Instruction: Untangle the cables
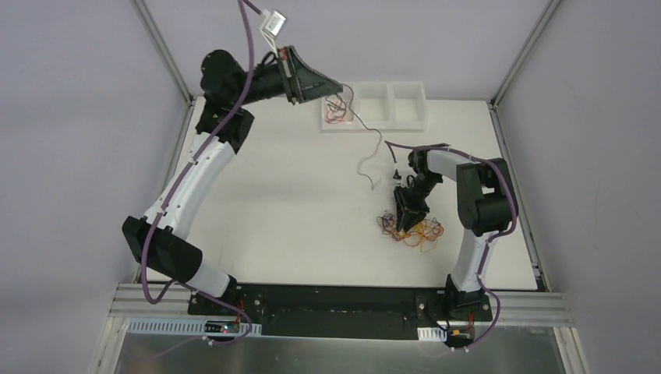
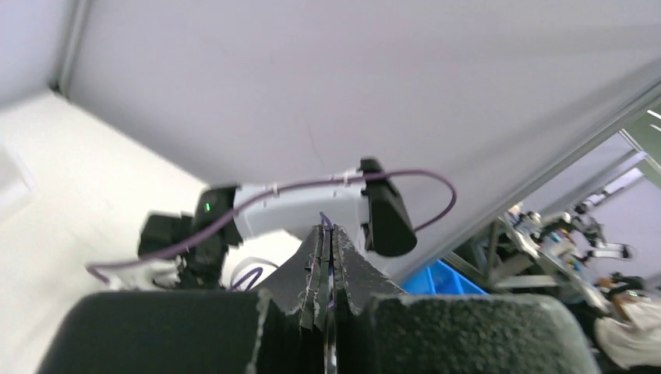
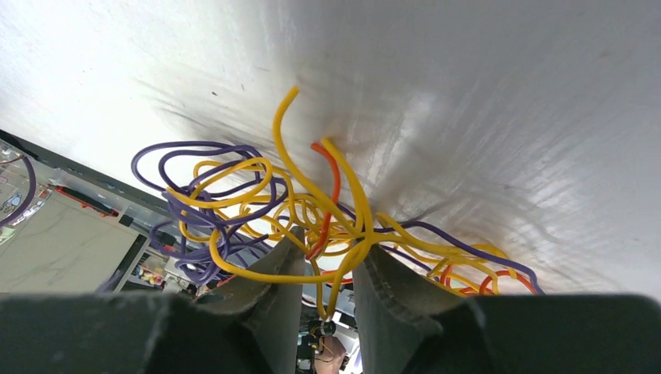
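Over on the left, the left arm (image 1: 187, 187) is stretched right up toward the far side of the table (image 1: 296, 202), and the left gripper (image 1: 337, 87) hangs above the near-left corner of the white tray (image 1: 397, 125). From the left wrist view its 2 fingers (image 2: 308, 265) are pressed tight together, and there it is, a thin cable (image 2: 325, 221) pinched in the seam, a purple tip poking out past them. From above, that cable (image 1: 372, 131) trails off the gripper, crosses the tray's front wall and snakes down over the white surface toward the middle. Just under the gripper, a little nest of reddish wires (image 1: 337, 114) sits in the tray's leftmost compartment. Moving right, the main tangle (image 1: 413, 232) lies on the table, well apart from the tray, loops of yellow, orange and purple knotted together. The right gripper (image 1: 407, 222) is right down on it, pointing at the near side of the pile. The right wrist view shows its 2 fingers (image 3: 273, 273) standing spread apart, with yellow and orange strands of the tangle (image 3: 312, 210) threading through the gap between them.
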Available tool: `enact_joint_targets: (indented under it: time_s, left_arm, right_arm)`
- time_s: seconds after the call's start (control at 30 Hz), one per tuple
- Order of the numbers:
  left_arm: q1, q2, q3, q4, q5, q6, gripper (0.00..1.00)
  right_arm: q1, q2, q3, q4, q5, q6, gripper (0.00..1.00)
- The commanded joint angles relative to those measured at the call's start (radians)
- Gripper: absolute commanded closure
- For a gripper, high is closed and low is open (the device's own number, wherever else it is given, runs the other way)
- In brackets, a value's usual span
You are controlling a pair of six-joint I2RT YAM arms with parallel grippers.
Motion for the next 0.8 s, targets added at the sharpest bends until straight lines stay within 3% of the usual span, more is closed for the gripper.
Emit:
enact_joint_targets:
  time_s: [0.0, 0.17, 0.33, 0.57, 0.77]
  left_arm:
    - [0.049, -0.007, 0.154, 0.095, 0.005, -0.068, 1.0]
    - [0.071, 0.01, 0.233, 0.085, -0.013, -0.07, 1.0]
    - [0.07, -0.014, 0.118, 0.035, -0.028, -0.016, 1.0]
    - [0.051, -0.063, -0.09, -0.059, -0.126, 0.009, 1.0]
    - [-0.022, -0.053, -0.192, -0.107, -0.147, 0.006, 1.0]
  right_arm:
    - [-0.001, -0.001, 0.03, 0.044, 0.104, -0.005, 0.68]
    - [-0.001, -0.003, 0.048, 0.028, 0.062, -0.015, 0.6]
    - [-0.004, -0.106, 0.12, -0.025, -0.083, -0.076, 0.41]
    - [-0.08, -0.357, 0.258, -0.139, -0.201, -0.295, 0.16]
    - [-0.09, -0.553, 0.316, -0.04, -0.313, -0.299, 0.01]
